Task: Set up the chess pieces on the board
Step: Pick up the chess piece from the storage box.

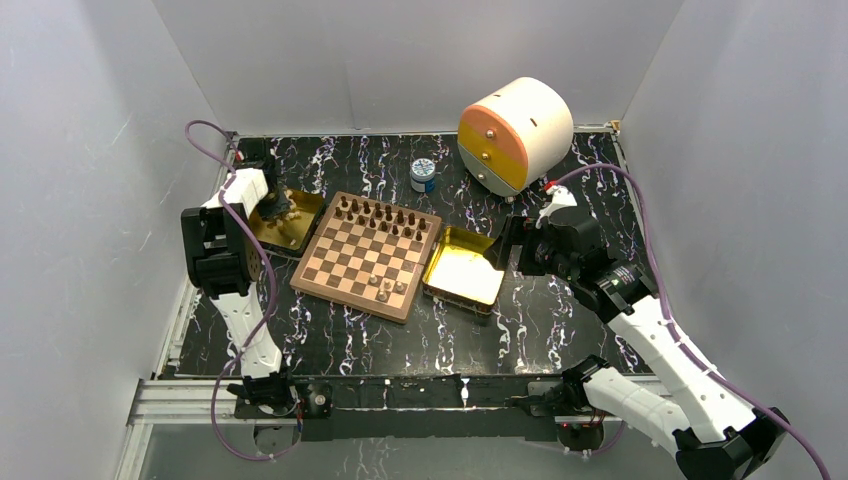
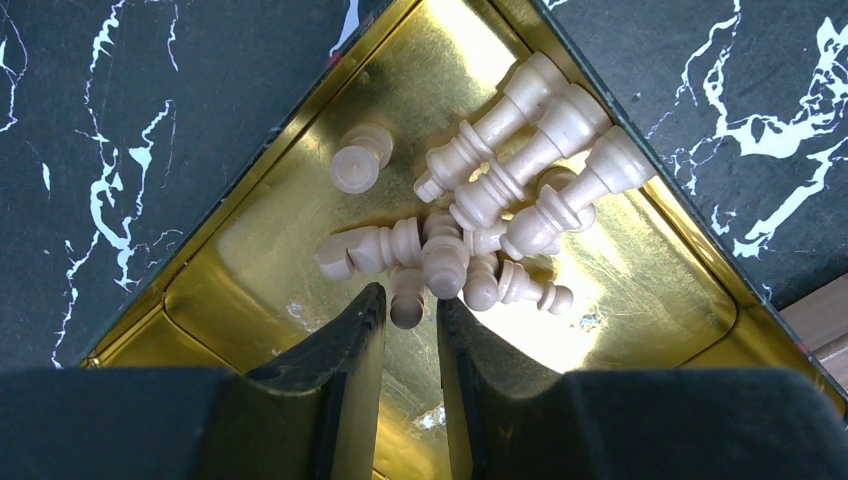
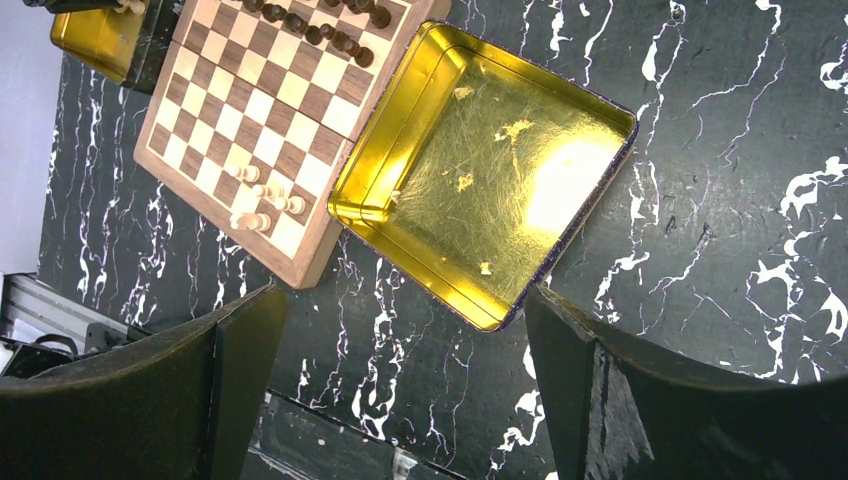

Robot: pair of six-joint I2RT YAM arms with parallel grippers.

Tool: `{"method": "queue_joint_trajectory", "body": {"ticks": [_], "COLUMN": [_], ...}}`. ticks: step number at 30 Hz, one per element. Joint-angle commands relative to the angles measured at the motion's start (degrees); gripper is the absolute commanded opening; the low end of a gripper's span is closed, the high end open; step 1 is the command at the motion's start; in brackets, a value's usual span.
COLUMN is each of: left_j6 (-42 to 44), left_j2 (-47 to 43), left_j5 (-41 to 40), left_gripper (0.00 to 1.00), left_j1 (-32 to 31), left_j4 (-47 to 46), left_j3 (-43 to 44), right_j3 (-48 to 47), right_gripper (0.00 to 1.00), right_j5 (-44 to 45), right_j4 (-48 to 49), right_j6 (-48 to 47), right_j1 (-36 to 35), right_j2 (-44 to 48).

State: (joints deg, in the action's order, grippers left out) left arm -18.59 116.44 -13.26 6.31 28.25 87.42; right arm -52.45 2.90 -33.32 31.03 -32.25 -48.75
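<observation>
Step in hand: picking a pale pawn out of the left tray, judged from how the fingers are standing.
Left gripper [image 2: 412, 318]: reaching down into the gold left tray [image 2: 255, 275], just left of the chessboard [image 1: 345, 265]. The fingers are standing part-way apart, straddling the pawn [image 2: 406, 298]. Gold floor is showing on both sides of the pawn, so the pincer is released, not yet clenched.
Reason for this pose: the narrowed gap is letting the fingers enter beside the heap without pushing its neighbours.
Pale chessmen in tray [image 2: 520, 170]: lying on their sides in a tangled pile, touching one another, just beyond the fingertips. One pawn [image 2: 358, 160] is lying apart on the far left.
Pale chessmen on board [image 3: 262, 192]: a few are standing on the near right squares.
Dark chessmen [image 1: 385, 215]: standing ranked along the far rows of the board.
Right gripper [image 3: 400, 300]: hovering above the table [image 1: 560, 330] near the right tray [image 3: 480, 170]. The jaws are spread fully and holding nothing.
Right tray: lying just right of the board; nothing but bare gold floor is showing in it.
Progress: the dark side is looking largely placed, while most pale pieces are waiting in the left tray.
Risk: the pawn is touching the pile, so closing may be dragging a neighbouring piece along or rolling the pawn aside.
</observation>
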Motion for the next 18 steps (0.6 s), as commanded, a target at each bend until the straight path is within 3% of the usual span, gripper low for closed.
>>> {"method": "queue_joint_trajectory", "body": {"ticks": [1,7,18], "left_j6": [0.4,0.7,1.4], "left_j2": [-0.7,-0.2,-1.4], "left_j5": [-1.1,-1.0,0.4], "left_gripper": [0.24,0.23,0.1], "left_j1": [0.5,0.5,0.5], "left_j4": [-0.4,-0.4,1.4], "left_j3": [1.0,1.4,1.6], "right_j3": [-3.1,-2.7,-2.2], "right_gripper": [0.99,0.99,0.99], "right_j5": [1.2,1.6,1.5], "right_j4": [0.8,0.5,0.6], "right_j6": [-1.1,-1.1,-0.9], "right_j1": [0.2,0.2,0.2], "right_j2": [0.5,1.0,1.6]}}
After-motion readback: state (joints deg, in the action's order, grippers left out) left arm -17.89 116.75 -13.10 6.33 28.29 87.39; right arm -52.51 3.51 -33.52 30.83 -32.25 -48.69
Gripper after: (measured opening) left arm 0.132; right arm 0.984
